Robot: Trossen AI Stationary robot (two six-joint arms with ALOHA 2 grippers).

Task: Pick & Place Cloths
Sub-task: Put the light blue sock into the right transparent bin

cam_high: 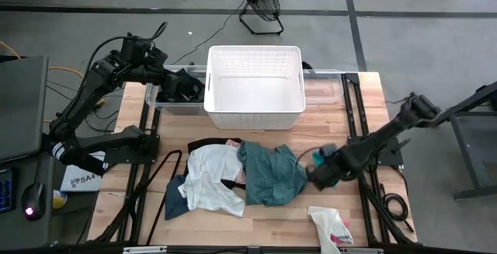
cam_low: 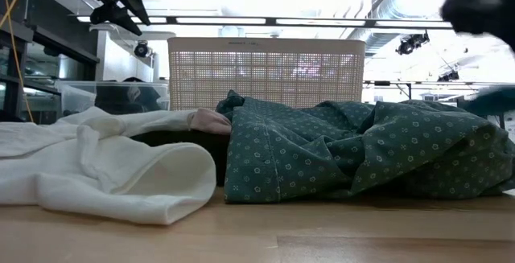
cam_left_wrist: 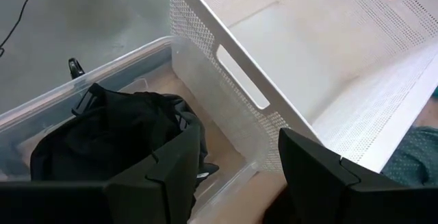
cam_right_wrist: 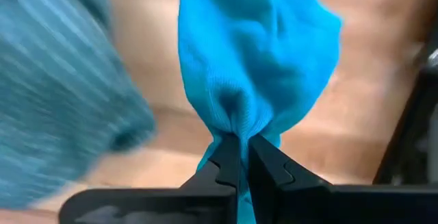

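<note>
High view: white lattice basket (cam_high: 254, 85) sits top centre of the wooden surface (cam_high: 272, 223), with a clear bin (cam_high: 172, 99) touching its left side. Left gripper (cam_high: 183, 85) hangs over that bin, above a black cloth (cam_high: 182, 92) lying in it. Mid-frame, a heap: white cloth (cam_high: 211, 175), teal-green dotted cloth (cam_high: 270, 173), a dark blue piece (cam_high: 175, 201) at lower left. Right gripper (cam_high: 320, 172) is just right of the heap, holding a bright blue cloth (cam_high: 323, 154). Another pale cloth (cam_high: 329, 224) lies at lower right.

Low view: white cloth (cam_low: 105, 166) at left, teal-green cloth (cam_low: 362, 154) filling the right, a bit of pink (cam_low: 212, 120) between them, basket (cam_low: 265, 74) behind.

Left wrist view: left gripper (cam_left_wrist: 238, 172) fingers stand apart, nothing between them; black cloth (cam_left_wrist: 113, 138) rests inside the bin (cam_left_wrist: 41, 107), basket wall (cam_left_wrist: 287, 80) alongside.

Right wrist view: right gripper (cam_right_wrist: 238, 157) is pinched tight on a gathered fold of the bright blue cloth (cam_right_wrist: 256, 59); teal-green fabric (cam_right_wrist: 61, 94) blurs at frame left.
</note>
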